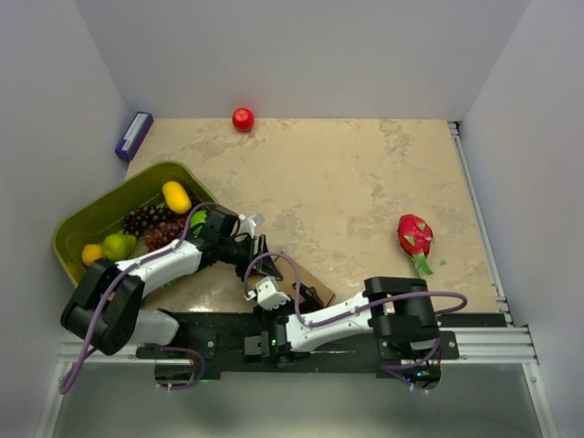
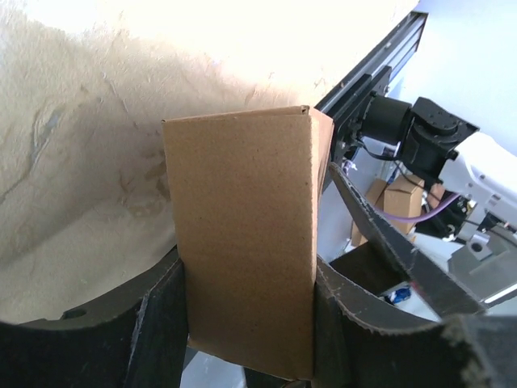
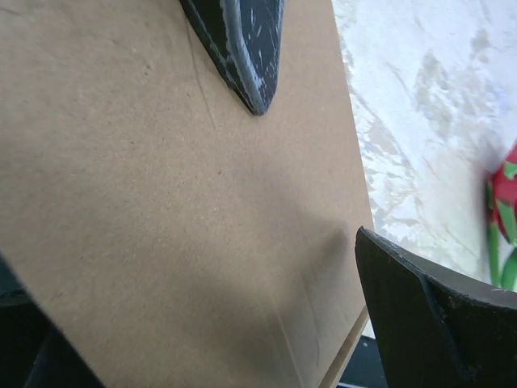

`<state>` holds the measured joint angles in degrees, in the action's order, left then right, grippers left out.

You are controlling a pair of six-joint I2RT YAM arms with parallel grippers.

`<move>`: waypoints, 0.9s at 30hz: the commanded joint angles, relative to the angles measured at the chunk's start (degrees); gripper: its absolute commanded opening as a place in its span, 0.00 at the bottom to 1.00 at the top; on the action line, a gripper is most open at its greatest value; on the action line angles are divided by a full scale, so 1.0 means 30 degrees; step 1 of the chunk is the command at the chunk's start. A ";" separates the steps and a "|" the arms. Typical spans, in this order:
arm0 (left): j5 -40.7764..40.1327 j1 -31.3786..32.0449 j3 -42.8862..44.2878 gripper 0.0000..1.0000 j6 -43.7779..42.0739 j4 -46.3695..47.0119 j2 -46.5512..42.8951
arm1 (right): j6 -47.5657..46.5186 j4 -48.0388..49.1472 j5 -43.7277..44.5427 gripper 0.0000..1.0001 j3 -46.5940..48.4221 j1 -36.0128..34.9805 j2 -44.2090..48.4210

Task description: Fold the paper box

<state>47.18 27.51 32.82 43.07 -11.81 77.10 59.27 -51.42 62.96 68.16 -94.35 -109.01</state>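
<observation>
Although only two of its faces and one folded corner showed, the paper box [image 2: 242, 186] read as a slim sleeve of plain brown cardboard, held at the middle of the table's [image 1: 365, 173] near edge, just ahead of the arm bases. It seemed light and thin, stiff across its panels but likely to buckle or spring back at the creases. Its smooth face would probably slide under a loose pinch, so the safest hold looked to be across the narrow width, close to a folded edge. The left gripper [image 2: 246, 279] was clamped there, a finger [image 2: 153, 323] on either side. The right gripper [image 3: 311, 170] was spread wide at the broad face, one fingertip [image 3: 242, 56] over the cardboard and the other past its edge, gripping nothing. A dragon fruit [image 1: 415, 235] lay toward the right edge, and a green fruit basket [image 1: 91, 212] sat by the left.
</observation>
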 commanded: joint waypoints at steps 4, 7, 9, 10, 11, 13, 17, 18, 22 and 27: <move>0.1823 -0.0233 -0.0160 0.05 0.1846 -0.0193 -0.0681 | 0.4649 -0.5272 0.2481 0.80 0.1303 -0.0338 -0.1398; 0.1444 -0.0233 0.1240 0.17 0.1115 -0.0513 -0.0652 | 0.3603 -0.4749 0.2014 0.65 0.0690 -0.0397 -0.0317; 0.0947 -0.0233 0.2064 0.29 0.0326 -0.1042 -0.0622 | 0.2254 -0.2936 0.1285 0.58 -0.0301 -0.0398 0.1054; 0.0886 -0.0262 0.2793 0.43 0.0176 -0.1101 -0.0593 | 0.0710 -0.2117 0.0931 0.57 -0.0714 -0.0397 0.1615; 0.0856 -0.0263 0.3207 0.50 -0.0028 -0.1130 -0.0564 | 0.0027 -0.0658 0.0580 0.54 -0.1124 -0.0397 0.2171; 0.0506 -0.0408 0.4724 0.69 -0.0935 -0.1538 -0.0301 | -0.1675 0.0640 -0.0563 0.53 -0.2180 -0.0397 0.3842; 0.0066 -0.0584 0.6577 0.83 -0.1844 -0.1744 -0.0095 | -0.2586 0.1815 -0.2409 0.50 -0.3441 -0.0426 0.6566; -0.0631 -0.0614 0.6899 0.87 -0.2485 -0.1891 -0.0182 | -0.2819 0.1991 -0.2818 0.48 -0.4023 -0.0398 0.7123; -0.2219 -0.0935 0.7634 0.94 -0.3340 -0.1514 -0.0826 | -0.3757 0.3338 -0.5159 0.46 -0.5433 -0.0397 1.1130; -0.3478 -0.0937 0.7547 0.95 -0.4099 -0.0283 -0.1793 | -0.5131 0.3604 -0.6950 0.44 -0.6079 0.0216 1.3746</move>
<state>40.73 25.12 53.80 35.00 -16.67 74.81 48.27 -44.10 47.37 50.94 -95.00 -72.66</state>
